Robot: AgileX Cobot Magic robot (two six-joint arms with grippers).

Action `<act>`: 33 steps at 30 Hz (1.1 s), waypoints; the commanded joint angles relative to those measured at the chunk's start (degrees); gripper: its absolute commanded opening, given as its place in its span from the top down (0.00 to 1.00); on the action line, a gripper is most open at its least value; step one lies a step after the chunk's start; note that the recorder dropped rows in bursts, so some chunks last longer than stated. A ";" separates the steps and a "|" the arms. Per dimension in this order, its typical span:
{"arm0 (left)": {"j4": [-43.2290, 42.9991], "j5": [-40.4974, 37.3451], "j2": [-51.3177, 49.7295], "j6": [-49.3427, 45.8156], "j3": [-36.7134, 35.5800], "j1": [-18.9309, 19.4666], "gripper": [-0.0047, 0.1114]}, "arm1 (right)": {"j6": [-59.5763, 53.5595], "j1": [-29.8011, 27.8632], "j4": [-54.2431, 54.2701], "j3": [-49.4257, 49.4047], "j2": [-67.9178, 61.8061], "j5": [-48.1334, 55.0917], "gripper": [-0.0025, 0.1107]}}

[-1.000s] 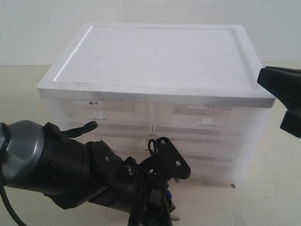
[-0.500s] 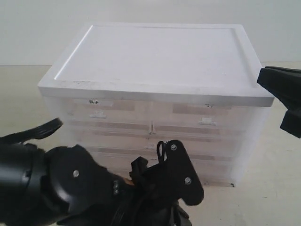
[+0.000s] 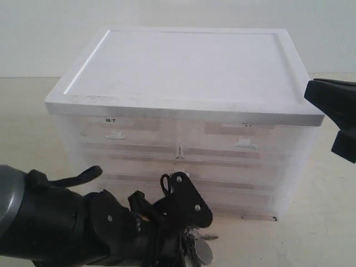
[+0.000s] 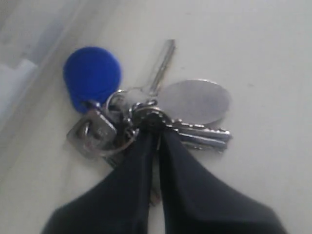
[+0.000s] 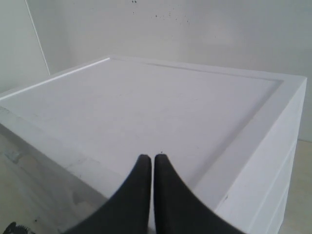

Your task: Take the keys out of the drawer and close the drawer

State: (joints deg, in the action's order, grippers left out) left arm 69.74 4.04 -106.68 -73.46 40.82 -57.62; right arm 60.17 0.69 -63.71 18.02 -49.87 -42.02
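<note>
Keys (image 4: 146, 114): a small bunch of silver metal on a ring, pinched at the very tips of the left gripper (image 4: 157, 129), whose two black tapered fingers are closed tight on the ring with only a hairline gap between them. Beyond the fingertips the bunch fans out. A round, matt blue fob (image 4: 91, 75) lies to one side. A smooth oval tag (image 4: 195, 101) of dull silver lies to the other. One long slim key (image 4: 163, 66) points straight away from the tips, and two toothed keys (image 4: 204, 134) lie crosswise just by them. The bunch sits close over the pale, plain table (image 4: 263, 58); contact cannot be judged. Drawer (image 3: 139, 158): full-width, translucent frosted plastic with a small white tab handle (image 3: 178, 153), just beyond and above the left gripper in the exterior view. Its front looks level with the fronts around it. Cabinet (image 3: 183, 72): boxy, with a flat white top that has a shallow raised rim. Right gripper (image 5: 153, 158): black pointed fingers pressed together, holding nothing, poised over the cabinet's top edge, well apart from the keys.
</note>
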 commanded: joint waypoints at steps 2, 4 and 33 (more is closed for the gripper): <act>0.93 0.18 -1.68 0.65 -0.42 6.36 0.92 | 0.02 -0.17 -0.01 0.25 0.03 0.32 0.98; 0.93 -1.40 -1.68 0.65 -0.42 7.08 0.92 | 0.02 -0.17 -0.01 0.25 0.03 0.32 0.98; 1.53 1.68 62.95 3.25 -20.87 -9.02 0.92 | -0.10 -0.17 -1.38 0.25 1.03 -0.22 0.98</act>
State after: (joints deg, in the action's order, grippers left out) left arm 70.71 4.43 -51.36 -71.05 22.06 -66.19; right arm 60.17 0.69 -64.64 18.02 -49.87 -41.76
